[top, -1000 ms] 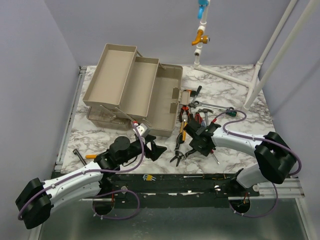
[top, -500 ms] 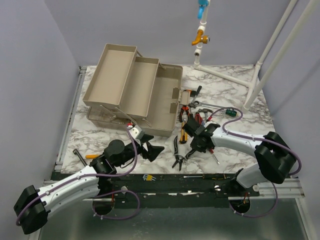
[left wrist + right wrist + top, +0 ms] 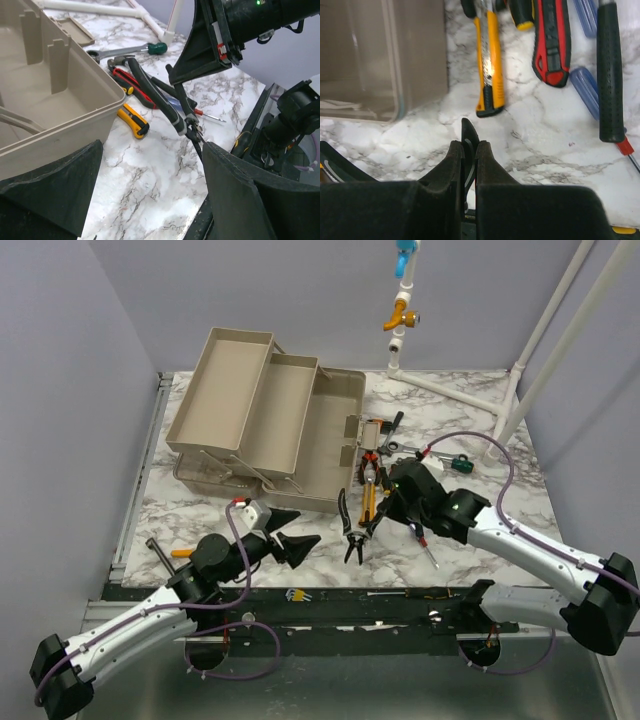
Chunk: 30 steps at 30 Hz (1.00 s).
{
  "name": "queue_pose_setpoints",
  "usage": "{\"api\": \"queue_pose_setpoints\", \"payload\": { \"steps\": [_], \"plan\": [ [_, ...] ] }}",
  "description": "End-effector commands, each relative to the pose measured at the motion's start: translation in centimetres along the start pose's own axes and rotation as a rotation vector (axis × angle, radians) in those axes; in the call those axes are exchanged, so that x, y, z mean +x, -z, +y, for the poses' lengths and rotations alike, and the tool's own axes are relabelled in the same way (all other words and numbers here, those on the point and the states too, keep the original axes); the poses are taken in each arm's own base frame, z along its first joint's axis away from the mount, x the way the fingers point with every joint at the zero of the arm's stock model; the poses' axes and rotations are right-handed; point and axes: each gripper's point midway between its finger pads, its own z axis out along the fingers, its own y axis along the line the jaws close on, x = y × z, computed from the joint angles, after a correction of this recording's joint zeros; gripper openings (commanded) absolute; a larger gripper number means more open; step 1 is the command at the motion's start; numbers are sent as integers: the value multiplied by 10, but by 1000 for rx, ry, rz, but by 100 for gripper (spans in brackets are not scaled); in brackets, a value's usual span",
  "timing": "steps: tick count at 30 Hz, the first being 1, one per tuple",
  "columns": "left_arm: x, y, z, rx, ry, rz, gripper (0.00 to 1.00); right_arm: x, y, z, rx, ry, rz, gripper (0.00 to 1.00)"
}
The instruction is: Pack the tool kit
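Lifting off the counter (image 3: 470, 420) since a second ago, the right arm now reaches higher and further toward the toolbox (image 3: 325, 445). The pliers (image 3: 347, 520), which lay flat then, hang nose-down from the right hand (image 3: 382, 512). The left arm has barely moved.

The toolbox sits open at the back left of the counter, its beige trays (image 3: 240, 405) stepped up and out to the left. The trays and the main bin show nothing inside. The other tools lie in a cluster just right of the box. Among them are a yellow knife (image 3: 490, 60) near the box's corner, a red knife (image 3: 551, 40) and a black-handled screwdriver (image 3: 611, 75).

The right hand is pressed together on one black handle of the pliers, seen from its wrist as a thin dark strip between the fingers (image 3: 457, 165). I cannot tell whether the nose touches the marble. The left hand (image 3: 152, 146) is spread wide, holding nothing, well above the counter in front of the box.
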Motion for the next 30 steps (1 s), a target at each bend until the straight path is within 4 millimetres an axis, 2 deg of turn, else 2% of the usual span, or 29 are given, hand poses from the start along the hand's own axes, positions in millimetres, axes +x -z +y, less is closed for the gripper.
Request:
{"api": "queue_pose_setpoints", "payload": {
  "steps": [1, 4, 8, 12, 17, 22, 28, 30],
  "plan": [
    [-12, 7, 6, -32, -13, -86, 82, -45, 17, 28, -22, 32, -133, 1],
    [-14, 10, 11, -60, -10, -105, 82, -70, 19, 42, 3, 40, -202, 1],
    [-15, 12, 16, -87, -9, -114, 82, -108, 17, 72, 31, 46, -301, 1],
    [-15, 12, 19, -107, -10, -110, 82, -134, -1, 88, 127, 34, -384, 1],
    [-12, 12, 23, -125, -10, -102, 82, -149, -30, 97, 262, 31, -445, 1],
    [-12, 11, 25, -139, -9, -93, 82, -138, -67, 102, 362, 26, -396, 1],
    [-12, 11, 25, -139, -6, -89, 82, -100, -123, 123, 298, 86, -234, 1],
    [-11, 10, 25, -140, -2, -87, 82, -90, -135, 126, 286, 95, -198, 1]
  ]
}}
